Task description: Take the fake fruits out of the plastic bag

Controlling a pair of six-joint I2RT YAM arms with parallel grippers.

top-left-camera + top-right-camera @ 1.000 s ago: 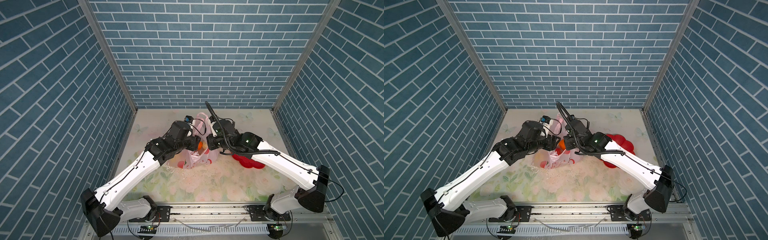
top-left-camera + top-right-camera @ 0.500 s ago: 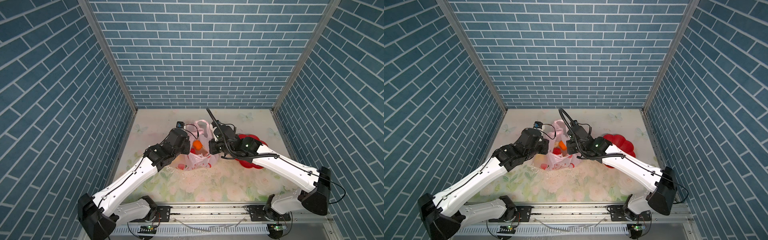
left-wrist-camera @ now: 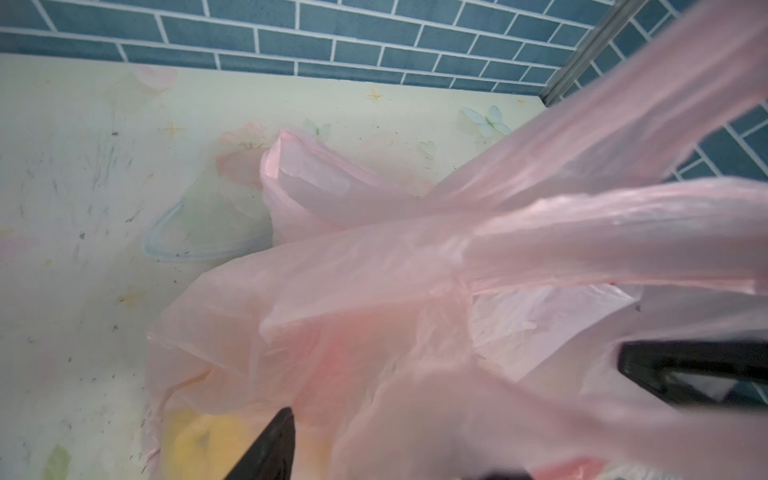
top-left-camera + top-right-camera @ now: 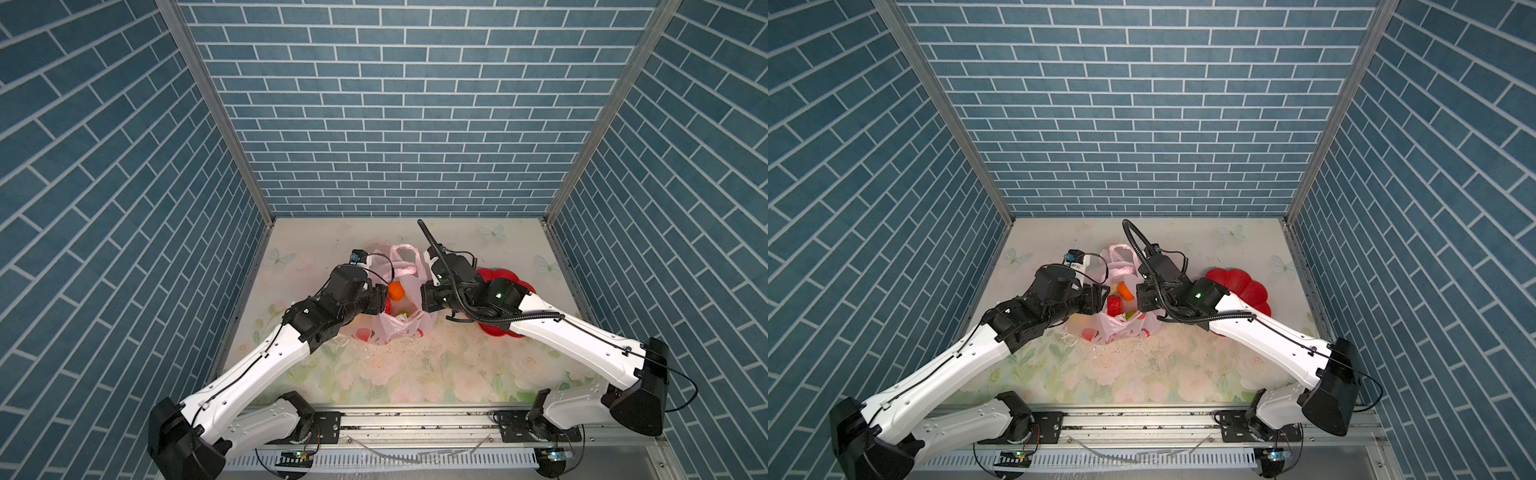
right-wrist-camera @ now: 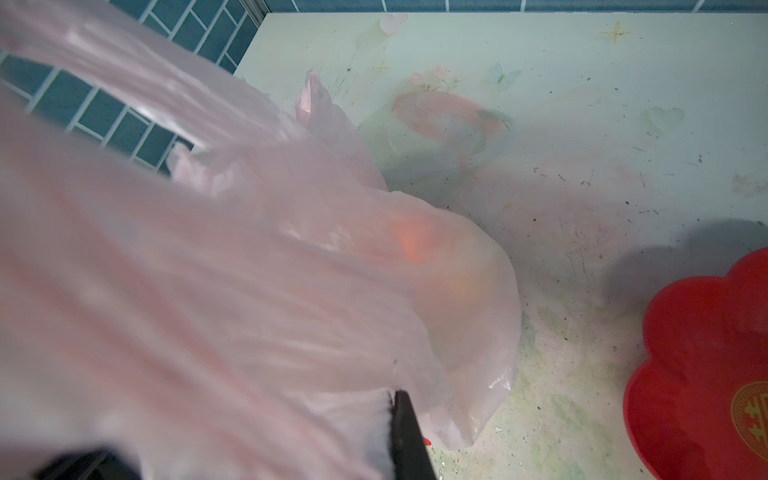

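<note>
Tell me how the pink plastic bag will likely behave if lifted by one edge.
The plastic bag is probably floppy: its thin film is crumpled and its handle lies slack. Lifted, it likely drapes, as the folds in the right wrist view suggest. Its weight may shift, since the orange piece and red ball seem loose inside.

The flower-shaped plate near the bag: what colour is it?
The plate is bright red, clearest in the right wrist view.

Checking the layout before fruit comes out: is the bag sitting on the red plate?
No, in the right wrist view the bag rests on the table, with bare surface between it and the red plate.
</note>
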